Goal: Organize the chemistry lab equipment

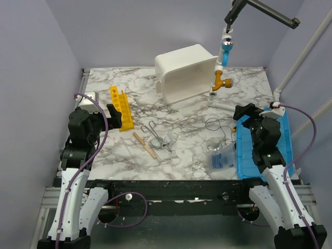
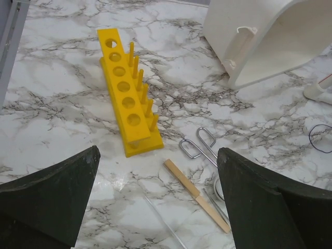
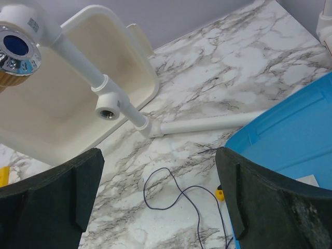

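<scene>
Now left hand (image 1: pixel 113 116) at nine o'clock and right hand (image 1: pixel 242 112) at three hover spread wide; one yellow rack (image 1: pixel 119 107), one tongs (image 1: pixel 154 132)

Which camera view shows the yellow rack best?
The left wrist view: the rack lies close and whole, its holes and pegs clear. The top view shows it small, beside the left arm. The right wrist view shows only a yellow sliver.

In the left wrist view the white tub (image 2: pixel 270 41) runs off the upper right edge, and the tongs (image 2: pixel 199 145) are partly hidden behind the left gripper (image 2: pixel 158 155), lower right. Overhead, the clear glassware (image 1: pixel 213 142) is too small to make out.
</scene>
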